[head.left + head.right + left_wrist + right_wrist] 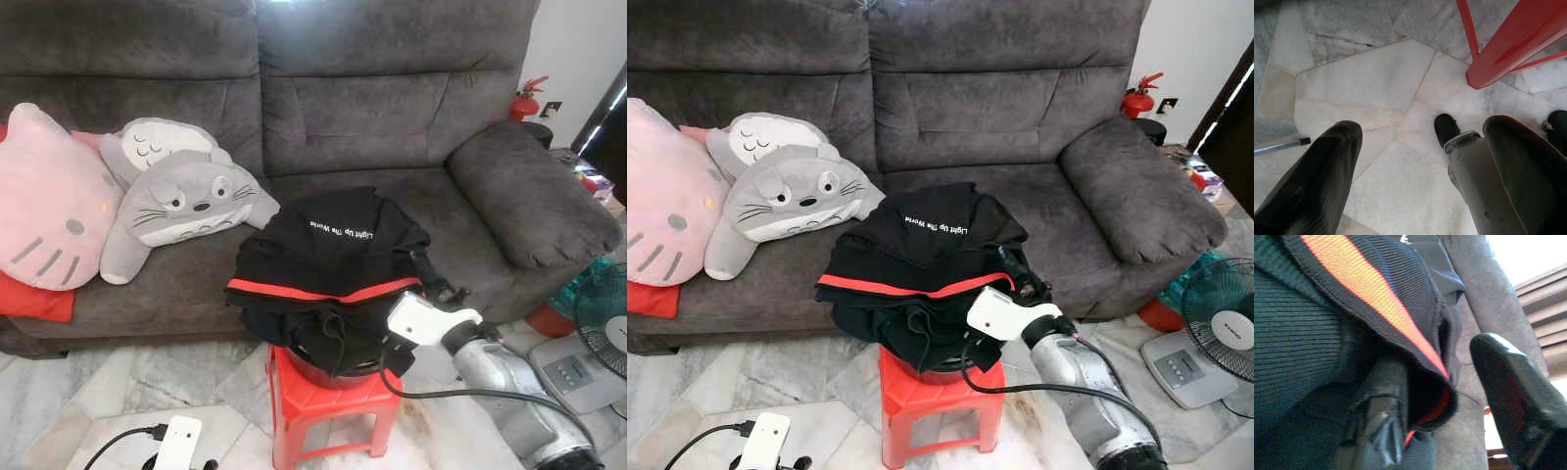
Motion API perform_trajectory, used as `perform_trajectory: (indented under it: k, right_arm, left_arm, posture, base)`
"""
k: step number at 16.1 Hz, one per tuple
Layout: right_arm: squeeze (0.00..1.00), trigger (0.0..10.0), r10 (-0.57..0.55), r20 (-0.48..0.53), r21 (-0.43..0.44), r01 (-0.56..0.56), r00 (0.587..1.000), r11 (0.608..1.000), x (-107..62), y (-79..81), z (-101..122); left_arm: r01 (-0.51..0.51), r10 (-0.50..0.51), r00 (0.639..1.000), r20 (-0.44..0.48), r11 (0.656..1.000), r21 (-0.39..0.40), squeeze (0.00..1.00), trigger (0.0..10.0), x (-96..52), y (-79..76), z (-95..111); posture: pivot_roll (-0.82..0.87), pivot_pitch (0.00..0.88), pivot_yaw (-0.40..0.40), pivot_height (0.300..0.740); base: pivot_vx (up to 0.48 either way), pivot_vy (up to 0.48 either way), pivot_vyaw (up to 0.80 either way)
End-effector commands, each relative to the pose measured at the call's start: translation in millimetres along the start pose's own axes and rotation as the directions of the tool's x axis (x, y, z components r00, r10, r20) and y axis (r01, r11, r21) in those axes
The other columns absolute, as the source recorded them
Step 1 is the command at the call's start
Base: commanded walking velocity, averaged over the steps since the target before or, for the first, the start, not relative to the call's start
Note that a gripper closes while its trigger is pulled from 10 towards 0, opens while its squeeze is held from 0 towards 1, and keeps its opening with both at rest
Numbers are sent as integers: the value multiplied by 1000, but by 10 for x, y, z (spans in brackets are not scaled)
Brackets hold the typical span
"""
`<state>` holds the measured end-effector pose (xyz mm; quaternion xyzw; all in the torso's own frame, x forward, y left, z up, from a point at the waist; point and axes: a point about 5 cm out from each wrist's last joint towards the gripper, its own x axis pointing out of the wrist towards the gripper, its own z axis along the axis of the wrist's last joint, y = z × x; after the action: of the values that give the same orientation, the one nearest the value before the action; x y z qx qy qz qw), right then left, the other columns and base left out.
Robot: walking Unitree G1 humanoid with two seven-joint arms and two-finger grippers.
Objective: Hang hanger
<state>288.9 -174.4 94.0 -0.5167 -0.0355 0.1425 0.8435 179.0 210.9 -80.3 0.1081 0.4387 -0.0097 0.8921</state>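
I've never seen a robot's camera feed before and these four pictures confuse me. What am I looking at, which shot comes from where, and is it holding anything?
This is a humanoid robot with two silver arms, each ending in two black fingers. The two wide pictures come from cameras on its head, looking down at a grey sofa with a pink cushion and a grey plush. In front stands a red stool carrying a pile of black clothes with a red stripe.

The other two pictures come from wrist cameras looking along the fingers. The right gripper reaches into the clothes pile, one finger tucked under a fold, the other outside; the fingers stand apart. The left gripper hangs open over the marble floor, holding nothing. No hanger can be made out.
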Motion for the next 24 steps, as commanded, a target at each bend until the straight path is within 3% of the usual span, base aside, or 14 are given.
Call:
perform_trajectory:
  k: [1, 12, 16, 19, 21, 22, 23, 24]
  right_arm:
    - [0, 0, 21, 9, 13, -21, 1000, 1000, 14, 33, 10]
    - [0, 0, 13, -7, 43, -12, 1000, 999, 53, 51, -6]
    - [0, 0, -65, -24, 148, 68, 998, 987, 89, -52, 21]
    - [0, 0, -156, -43, 270, 161, 987, 949, 132, -210, 84]
    - [0, 0, -266, -28, 359, 258, 964, 897, 176, -460, 211]
    - [0, 0, -338, -11, 433, 309, 941, 847, 192, -627, 327]
    - [0, 784, -390, 8, 494, 336, 921, 802, 194, -751, 433]
    - [0, 10000, -444, 45, 543, 351, 895, 763, 186, -877, 582]
  left_arm:
    - [6, -6, 1000, -10, 1000, 8, 0, 10000, -7, -26, -36]
    - [5, -5, 1000, -3, 1000, 14, 0, 10000, -4, -13, -17]
    - [3, -3, 1000, 2, 1000, 16, 0, 10000, -2, -13, -5]
    - [0, 0, 1000, 9, 1000, 17, 0, 10000, 0, -19, 6]
    - [0, 0, 1000, 8, 1000, 18, 0, 10000, -3, -18, -3]
    - [0, 0, 1000, 8, 1000, 19, 0, 10000, -4, -17, -8]
    - [0, 0, 1000, 7, 1000, 18, 0, 10000, -6, -17, -15]
    - [2, -2, 1000, 7, 1000, 19, 0, 10000, -8, -23, -21]
  posture:
    - [-164, 53, -14, 740]
    - [-155, 53, -8, 740]
    - [-153, 46, -7, 740]
    - [-145, 39, -9, 740]
    - [-146, 29, -8, 740]
    - [-145, 22, -9, 740]
    - [-143, 16, -8, 740]
    - [-143, 5, -8, 740]
  base:
    - [0, 0, 0]
    - [0, 0, 0]
    - [0, 0, 0]
    - [0, 0, 0]
    - [0, 0, 0]
    - [0, 0, 0]
    - [0, 0, 0]
    - [0, 0, 0]
